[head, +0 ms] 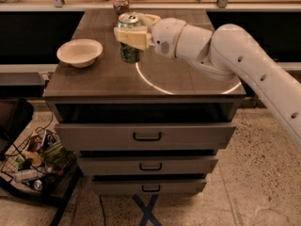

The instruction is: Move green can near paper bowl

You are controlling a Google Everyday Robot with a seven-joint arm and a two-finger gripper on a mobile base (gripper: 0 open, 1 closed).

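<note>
The gripper (132,30) is closed on the green can (129,54). One pale finger pad lies across the front of the can's upper half and the other finger curves round behind its silver top. The pad hides most of the label, so only the lower green part and the lid show. The can hangs upright over the front half of the surface (188,86), a little left of the middle. Its base hangs clear of the wood.

The paper bowl (80,52) sits near the left edge of the surface, right way up. It is left of the can, with a clear strip of bare wood between the two.

A brownish can (121,4) stands at the back edge, behind the green can. Its lower part is hidden by the green can's top.

The white arm (244,60) comes in from the right and runs off the right side of the view, covering part of the right edge of the surface. A bright curved line of light (149,84) lies on the wood, partly covered by the arm.

Below the surface are three drawers (146,136) with dark handles. On the floor at the lower left is a wire basket (33,168) of jumbled things, too cluttered to make out.
</note>
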